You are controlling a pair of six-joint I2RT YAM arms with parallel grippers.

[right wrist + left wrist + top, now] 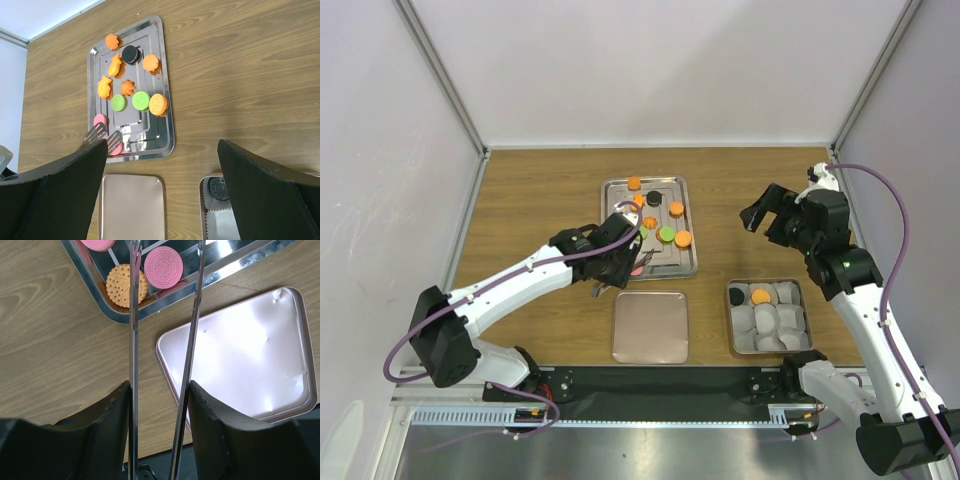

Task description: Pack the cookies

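Observation:
Cookies in orange, green, black and pink lie on the steel tray (687, 262), among them a black one (130, 53) and a green one (118, 102). My left gripper (611, 263) is shut on metal tongs (133, 340). The tong blades (95, 134) are apart over the tray's near left corner. A pink cookie (163, 267) lies between the tong arms, an orange one (120, 286) beside it. My right gripper (761, 221) is open and empty, high above the table at the right. The box (730, 322) holds a black cookie (738, 296) and an orange cookie (760, 295).
A flat pinkish lid (651, 327) lies on the table in front of the tray, left of the box; it also shows in the left wrist view (250, 355). The box's other pale paper cups (775, 322) hold nothing. White walls enclose the wooden table on three sides.

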